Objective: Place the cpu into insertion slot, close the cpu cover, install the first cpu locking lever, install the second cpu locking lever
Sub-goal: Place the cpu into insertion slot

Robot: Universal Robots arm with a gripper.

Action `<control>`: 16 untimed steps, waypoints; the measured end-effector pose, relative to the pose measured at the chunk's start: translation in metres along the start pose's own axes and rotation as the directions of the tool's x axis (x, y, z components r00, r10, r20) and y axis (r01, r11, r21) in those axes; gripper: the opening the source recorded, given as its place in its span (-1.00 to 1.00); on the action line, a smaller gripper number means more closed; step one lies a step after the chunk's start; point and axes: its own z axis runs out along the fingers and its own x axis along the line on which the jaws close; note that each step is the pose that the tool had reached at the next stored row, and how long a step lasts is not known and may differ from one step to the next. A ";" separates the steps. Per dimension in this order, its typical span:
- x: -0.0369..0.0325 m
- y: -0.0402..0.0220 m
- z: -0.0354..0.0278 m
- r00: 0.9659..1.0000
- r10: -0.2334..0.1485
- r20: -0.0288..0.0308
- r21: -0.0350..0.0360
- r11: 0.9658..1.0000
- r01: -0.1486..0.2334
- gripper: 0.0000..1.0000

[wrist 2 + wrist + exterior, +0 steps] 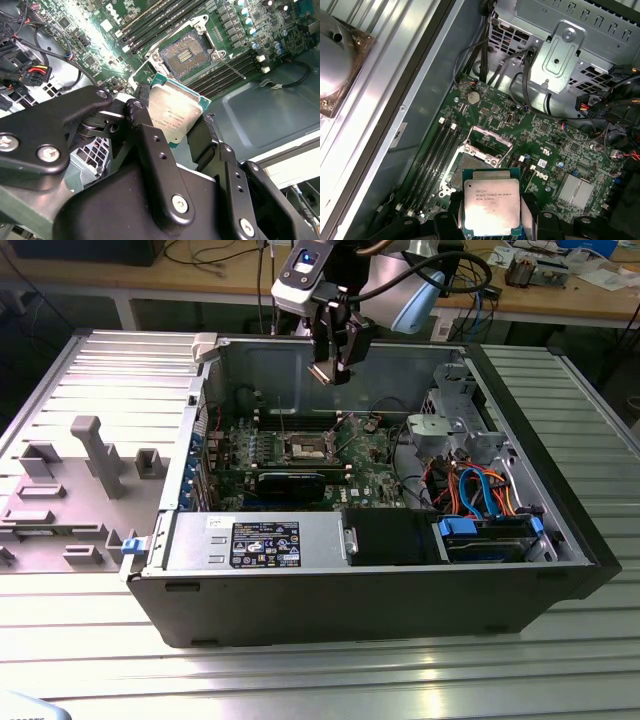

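Observation:
The cpu (175,112) is a flat square chip with a silver-grey top, and my gripper (172,116) is shut on it, one black finger (142,122) on each side. In the exterior view the gripper (333,370) hangs over the open computer case, well above the green board. The insertion slot (472,167) lies uncovered on the board below the chip (491,206), its dark contact field (187,50) showing. The cpu cover (490,132) stands tilted up at the slot's right side in the exterior view. In the exterior view the slot (305,447) sits mid-board.
Long black memory slots (432,160) flank the socket. A silver drive cage (450,425), coloured cables (480,490) and a power supply (265,540) crowd the case. A grey fixture tray (80,480) lies at the exterior view's left.

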 end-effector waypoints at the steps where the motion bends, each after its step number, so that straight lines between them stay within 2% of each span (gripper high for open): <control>1: 0.0000 0.0000 0.0000 1.000 0.001 0.000 0.000 1.000 -0.001 0.09; 16: 0.0000 0.0000 0.0000 1.000 0.019 0.001 0.000 1.000 -0.019 0.09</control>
